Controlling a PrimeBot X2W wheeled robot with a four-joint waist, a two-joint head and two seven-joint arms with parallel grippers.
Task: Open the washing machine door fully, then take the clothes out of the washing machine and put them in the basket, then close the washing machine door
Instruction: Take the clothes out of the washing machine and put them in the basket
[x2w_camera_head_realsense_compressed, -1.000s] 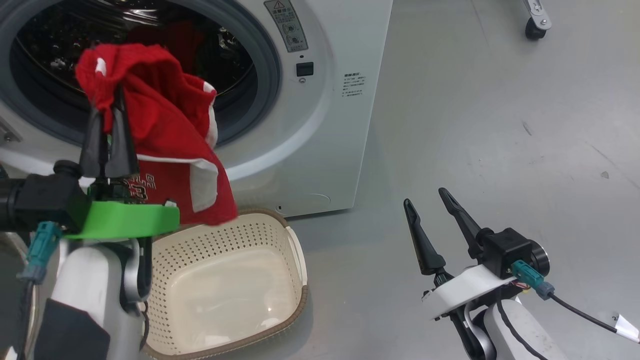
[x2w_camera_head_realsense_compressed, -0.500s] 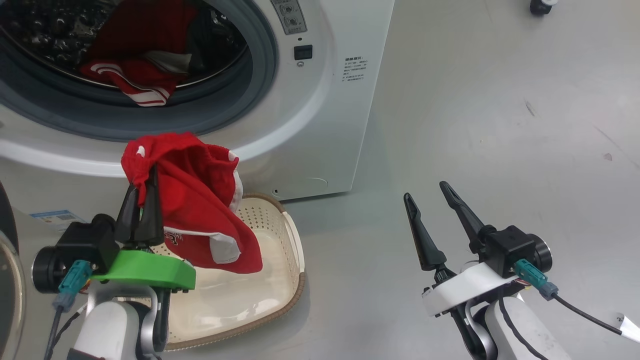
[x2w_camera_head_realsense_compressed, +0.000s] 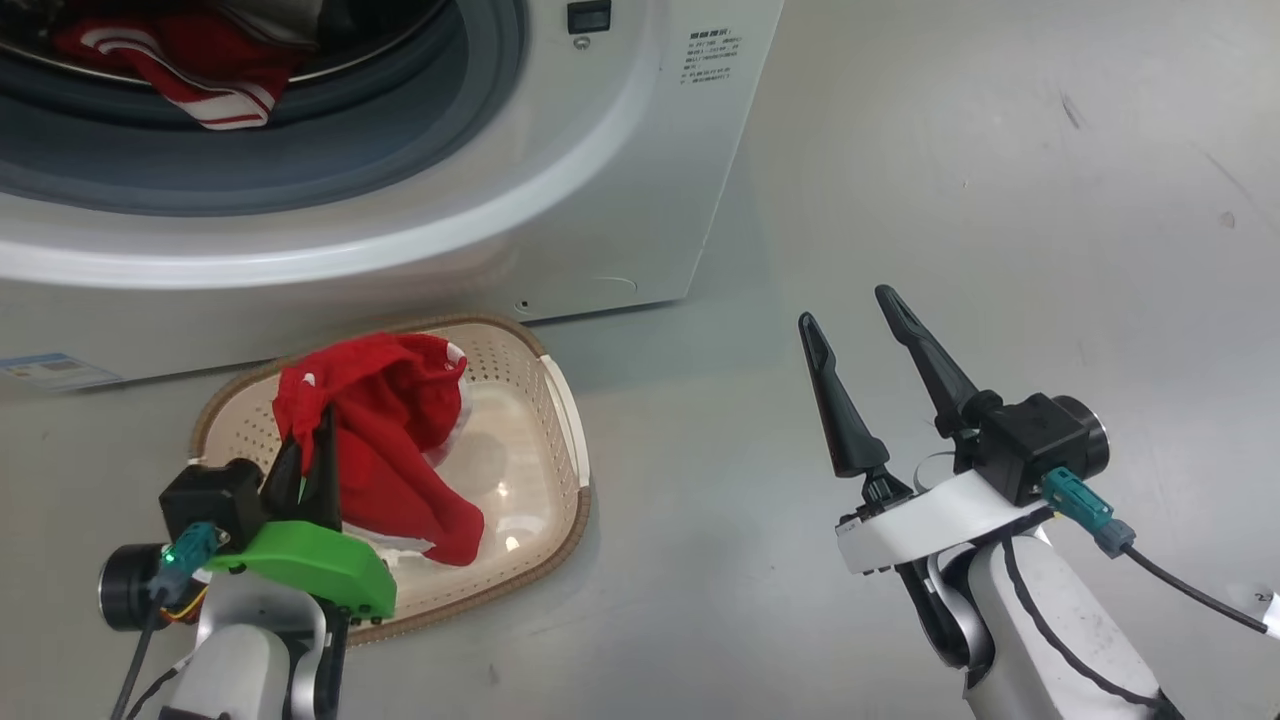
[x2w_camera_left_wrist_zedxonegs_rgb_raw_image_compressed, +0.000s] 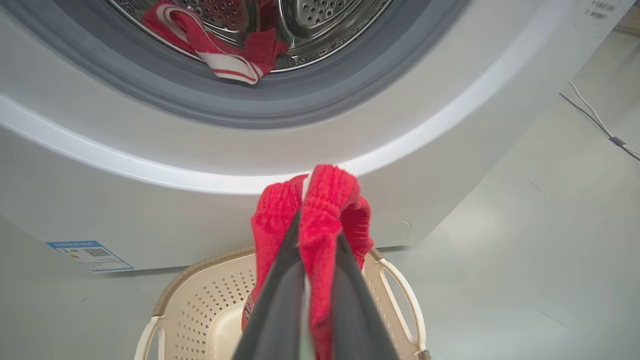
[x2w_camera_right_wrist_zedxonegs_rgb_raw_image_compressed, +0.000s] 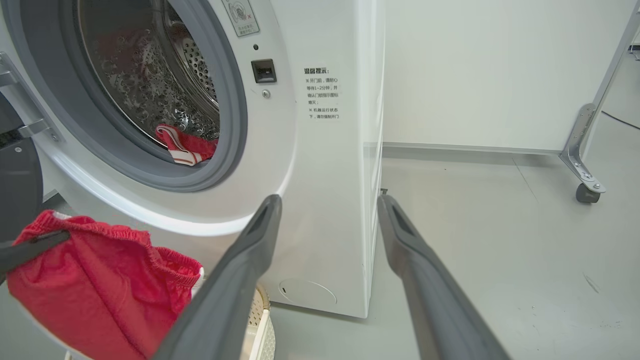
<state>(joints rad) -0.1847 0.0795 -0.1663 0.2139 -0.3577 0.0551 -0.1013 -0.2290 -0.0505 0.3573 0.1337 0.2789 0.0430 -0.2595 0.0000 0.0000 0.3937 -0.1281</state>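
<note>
OK, left hand (x2w_camera_head_realsense_compressed: 312, 440) is clamped tight on a red garment (x2w_camera_head_realsense_compressed: 390, 430), which hangs over the basket (x2w_camera_head_realsense_compressed: 572, 500) w/ its tail already inside. I'd go lower, centre over the basket, then let go so nothing drapes the rim. More clothes (x2w_camera_head_realsense_compressed: 190, 70) wait in the washing machine (x2w_camera_head_realsense_compressed: 560, 200) above the basket. Right hand (x2w_camera_head_realsense_compressed: 845, 306), well right of the basket, gapes wide, empty.

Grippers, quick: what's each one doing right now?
Left gripper: shut on the red garment, over the basket.
Right gripper: open, holding nothing.
</note>
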